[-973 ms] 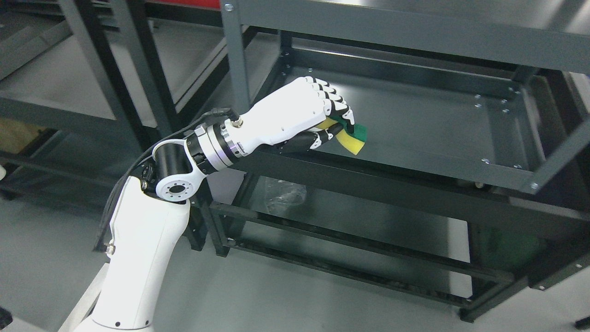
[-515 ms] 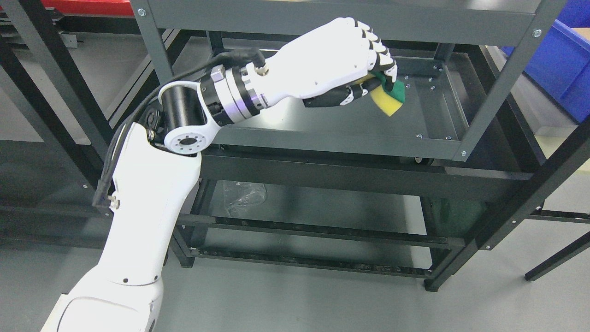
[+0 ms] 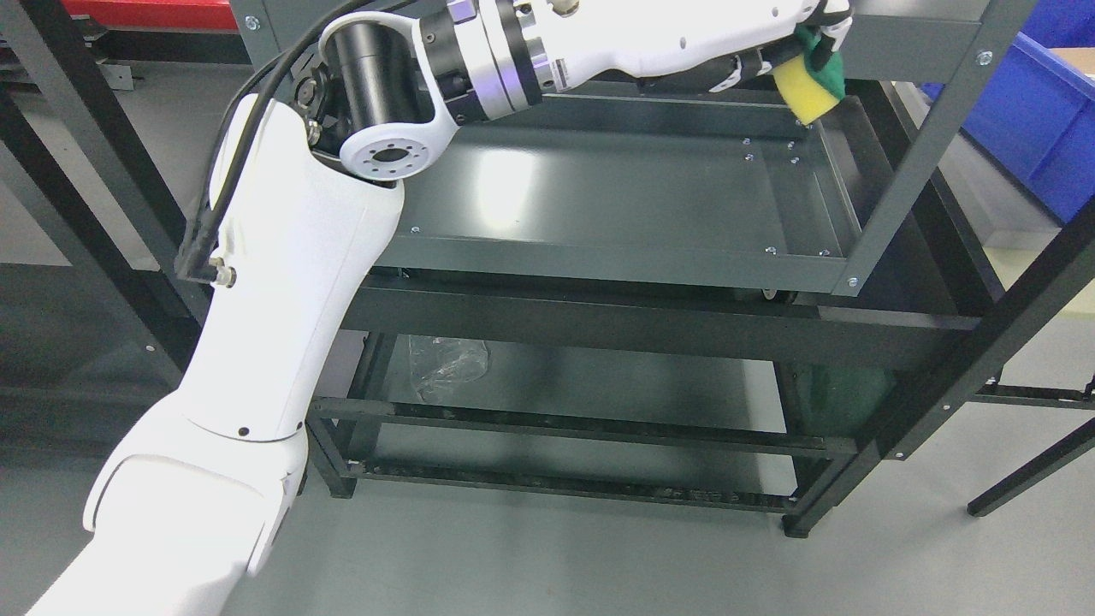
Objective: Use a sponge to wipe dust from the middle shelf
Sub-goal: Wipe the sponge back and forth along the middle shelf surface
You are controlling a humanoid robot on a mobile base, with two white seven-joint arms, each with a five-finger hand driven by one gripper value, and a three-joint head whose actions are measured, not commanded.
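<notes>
My left arm comes in from the lower left and reaches up and to the right. My left hand (image 3: 770, 38) is at the top edge of the picture, partly cut off. It is shut on a yellow and green sponge (image 3: 808, 90). The sponge is held above the far right corner of the grey metal shelf (image 3: 599, 192), clear of its surface. The shelf is a shallow tray with a raised rim, set in a dark metal rack. The right arm does not show.
A rack upright (image 3: 920, 145) stands just right of the sponge. A blue bin (image 3: 1035, 120) is at the far right. A crumpled clear plastic bag (image 3: 445, 364) lies on the lower shelf. Other dark racks stand at the left.
The camera has shifted, so the whole picture moved. My left hand has gone up and to the right with the sponge, from over the shelf's middle to its far right corner.
</notes>
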